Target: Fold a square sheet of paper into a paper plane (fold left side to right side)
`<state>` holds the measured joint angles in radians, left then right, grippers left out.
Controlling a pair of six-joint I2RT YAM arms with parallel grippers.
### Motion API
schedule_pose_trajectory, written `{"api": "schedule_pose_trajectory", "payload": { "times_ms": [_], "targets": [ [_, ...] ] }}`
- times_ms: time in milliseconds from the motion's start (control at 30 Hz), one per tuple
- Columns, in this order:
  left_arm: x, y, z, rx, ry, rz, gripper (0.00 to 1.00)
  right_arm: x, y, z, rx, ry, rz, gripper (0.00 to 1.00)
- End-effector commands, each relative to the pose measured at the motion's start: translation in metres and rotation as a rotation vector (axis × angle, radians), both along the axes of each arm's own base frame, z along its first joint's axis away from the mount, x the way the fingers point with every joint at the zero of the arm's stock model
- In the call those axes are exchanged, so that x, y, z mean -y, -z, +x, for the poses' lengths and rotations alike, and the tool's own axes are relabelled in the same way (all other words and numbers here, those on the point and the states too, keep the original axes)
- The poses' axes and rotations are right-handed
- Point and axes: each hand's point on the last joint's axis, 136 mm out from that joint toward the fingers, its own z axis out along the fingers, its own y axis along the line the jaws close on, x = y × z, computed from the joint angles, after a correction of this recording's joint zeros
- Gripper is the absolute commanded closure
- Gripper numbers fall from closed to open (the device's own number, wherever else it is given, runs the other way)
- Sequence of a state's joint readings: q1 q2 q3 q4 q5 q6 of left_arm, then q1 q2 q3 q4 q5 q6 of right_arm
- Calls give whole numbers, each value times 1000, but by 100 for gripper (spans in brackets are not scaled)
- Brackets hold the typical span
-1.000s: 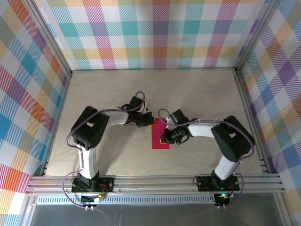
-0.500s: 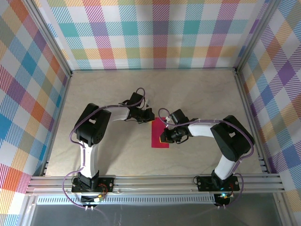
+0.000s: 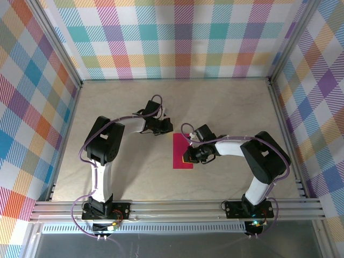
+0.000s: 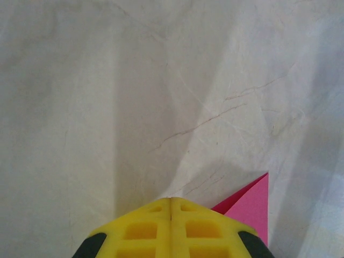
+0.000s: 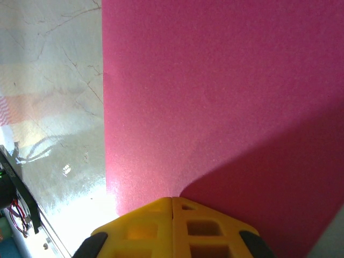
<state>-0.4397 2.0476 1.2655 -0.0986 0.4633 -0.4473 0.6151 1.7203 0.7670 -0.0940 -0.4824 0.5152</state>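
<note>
From above, the left arm (image 3: 105,148) reaches up from its base at 7 o'clock and bends across the pale desk (image 3: 231,102). Its left pincer (image 3: 167,127) lies just off the top left corner of the sheet of paper (image 3: 181,151). The wrist camera shows its yellow fingers (image 4: 145,231) pressed together with nothing between them. The sheet's pink corner (image 4: 250,207) pokes out at their 4 o'clock. I cannot tell whether the tips touch it.

The sheet lies flat near the middle of the desk, a touch toward 5 o'clock. It shows as a narrow upright magenta strip, taller than it is wide, with its long edges running 12 to 6.

The right pincer (image 3: 186,157) is over the lower right part of the strip, at about 4 o'clock from the strip's middle. Its arm (image 3: 263,158) comes in from 3 o'clock. Close up, these fingers (image 5: 199,228) are also closed tight and grip nothing. Pink paper (image 5: 215,91) spreads ahead of them, with bare desk (image 5: 48,80) at 9 o'clock. Whether the tips press on the paper is unclear.
</note>
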Motion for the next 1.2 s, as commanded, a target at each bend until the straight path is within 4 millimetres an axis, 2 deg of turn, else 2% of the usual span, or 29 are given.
{"api": "schedule_pose_trajectory", "payload": {
  "times_ms": [0, 167, 333, 433, 600, 900, 1000, 1167],
  "targets": [
    [-5, -31, -6, 56, 1, -15, 100, 33, 34, -19, -89, 37, -174, 100],
    [-5, -47, -39, 61, 21, -37, 100, 26, 25, -11, -64, 43, -144, 100],
    [12, -40, -79, 20, 76, -58, 100, 25, 23, -8, -52, 47, -141, 100],
    [24, -31, -93, -5, 112, -52, 100, 25, 24, -9, -54, 50, -140, 100],
    [35, -15, -99, -28, 137, -22, 100, 25, 24, -9, -54, 52, -135, 100],
    [26, 12, -99, -52, 112, 67, 100, 21, 17, -9, -52, 49, -108, 100],
    [22, 20, -103, -60, 108, 90, 100, 14, 7, -6, -41, 52, -67, 99],
    [18, 29, -111, -75, 109, 107, 100, 2, -26, 4, -3, 56, 30, 94]
  ]
}}
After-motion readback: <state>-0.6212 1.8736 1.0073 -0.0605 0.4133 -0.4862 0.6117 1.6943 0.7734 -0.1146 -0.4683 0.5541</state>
